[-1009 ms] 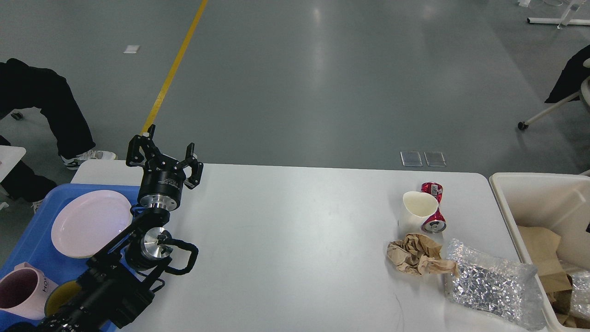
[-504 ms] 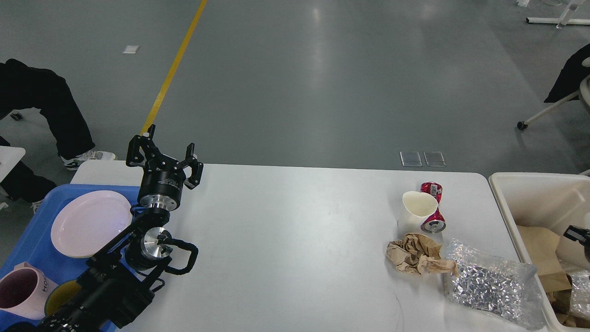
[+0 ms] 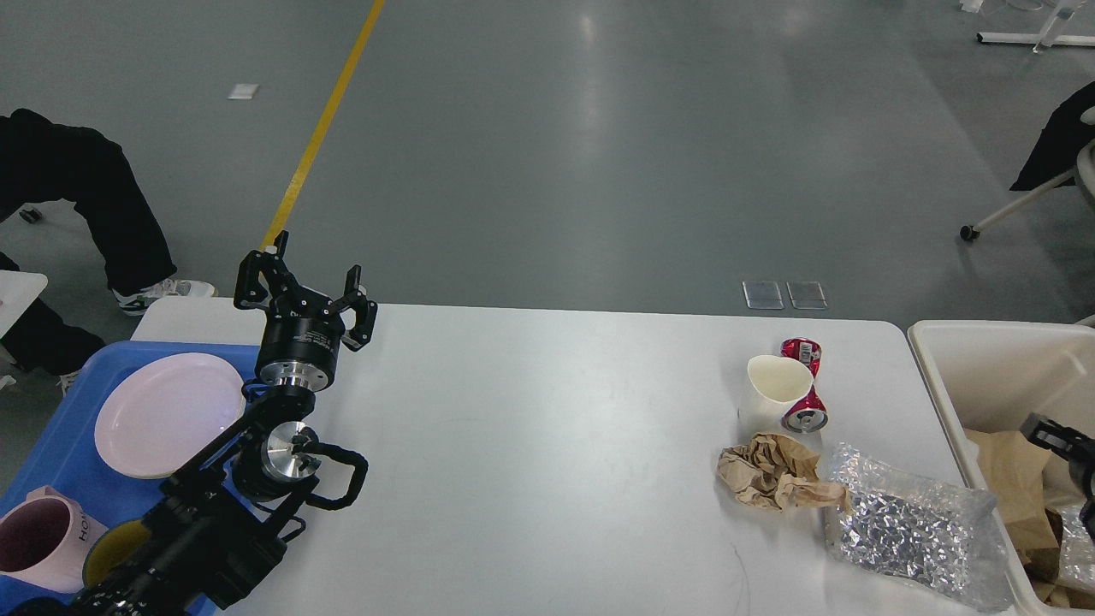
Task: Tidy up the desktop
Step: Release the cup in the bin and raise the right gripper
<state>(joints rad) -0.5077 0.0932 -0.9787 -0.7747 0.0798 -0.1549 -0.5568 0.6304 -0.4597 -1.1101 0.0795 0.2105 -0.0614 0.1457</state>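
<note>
The white desktop fills the lower view. At its right end lie a white paper cup, a crushed red can, crumpled brown paper and a clear bubble-wrap bag. My left gripper is open and empty, raised above the desktop's far left edge, next to the blue tray. My right gripper shows only as a dark part at the right edge, over the beige bin; its fingers cannot be told apart.
A blue tray at the left holds a pink plate, a pink mug and a yellow cup. A beige bin at the right holds brown paper. A person's legs stand at the far left.
My right gripper has come into view at the right edge, having moved down and left over the bin. My left arm has not moved.
</note>
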